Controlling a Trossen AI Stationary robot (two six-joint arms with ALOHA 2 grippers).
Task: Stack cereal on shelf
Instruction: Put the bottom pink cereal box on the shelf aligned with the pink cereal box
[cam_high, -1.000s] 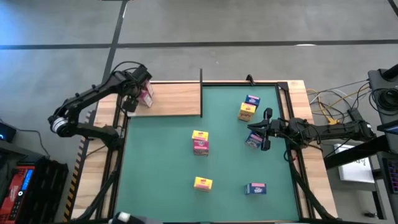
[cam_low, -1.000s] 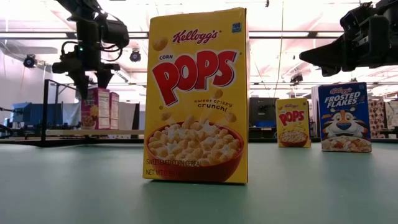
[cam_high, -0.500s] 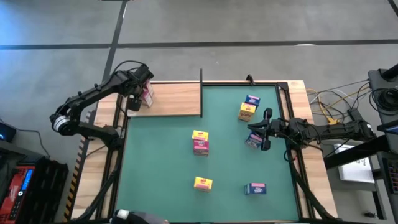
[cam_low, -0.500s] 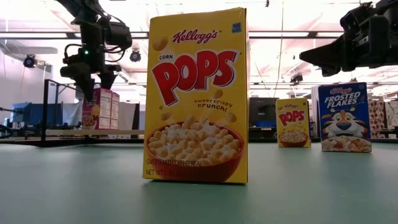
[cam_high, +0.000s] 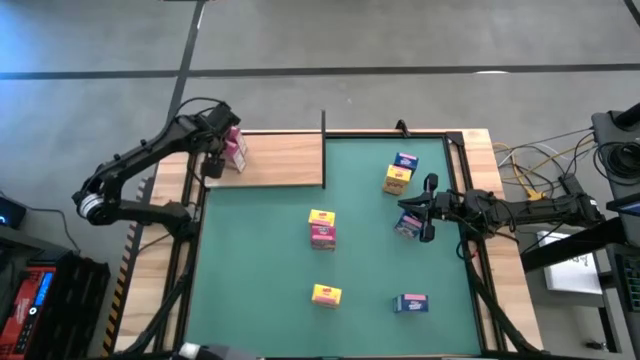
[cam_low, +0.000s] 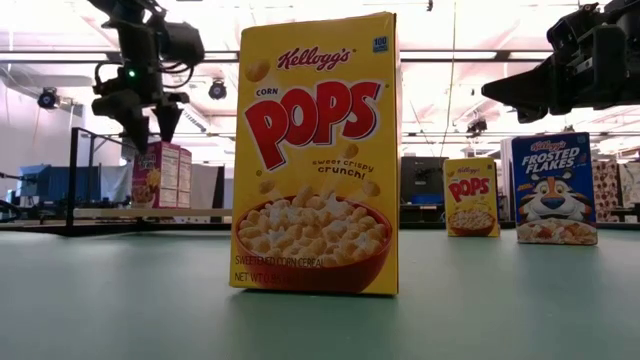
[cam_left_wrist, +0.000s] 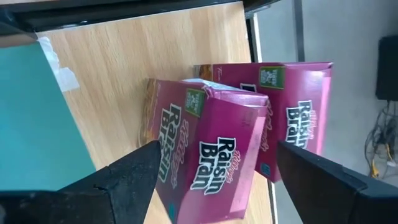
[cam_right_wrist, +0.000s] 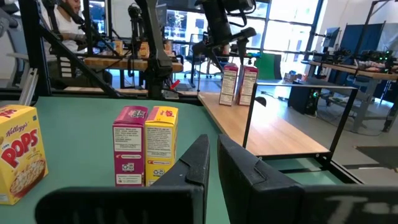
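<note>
The left gripper (cam_high: 213, 160) is hovering over the far-left corner of the shelf (cam_high: 285, 160) in the high view, right above the two pink boxes (cam_high: 236, 152) standing there. Across the counter (cam_high: 250, 270), the right gripper (cam_high: 424, 208) is waiting near a blue box (cam_high: 407, 227), while a blue-and-yellow pair (cam_high: 398, 173), a yellow-and-pink pair (cam_high: 322, 228), a yellow box (cam_high: 326, 295) and another blue box (cam_high: 411, 303) are sitting loose on the mat, not yet shelved.

Low view now: the left gripper (cam_low: 143, 125) is hanging clear above the pink boxes (cam_low: 162, 175), nothing between its fingers. A big yellow Pops box (cam_low: 317, 152) is filling the foreground, a second Pops box (cam_low: 471, 197) and a Frosted Flakes box (cam_low: 557, 189) standing behind.

Left wrist view: both dark fingers (cam_left_wrist: 134, 177) are spread wide with the Raisin Bran boxes (cam_left_wrist: 233, 146) between them, upright and touching side by side, probably to leave board for more.

Right wrist view: the right gripper (cam_right_wrist: 212, 163) is sitting pinched together, empty, facing a pink-and-yellow pair (cam_right_wrist: 145, 145) and a Pops box (cam_right_wrist: 22, 152).
</note>
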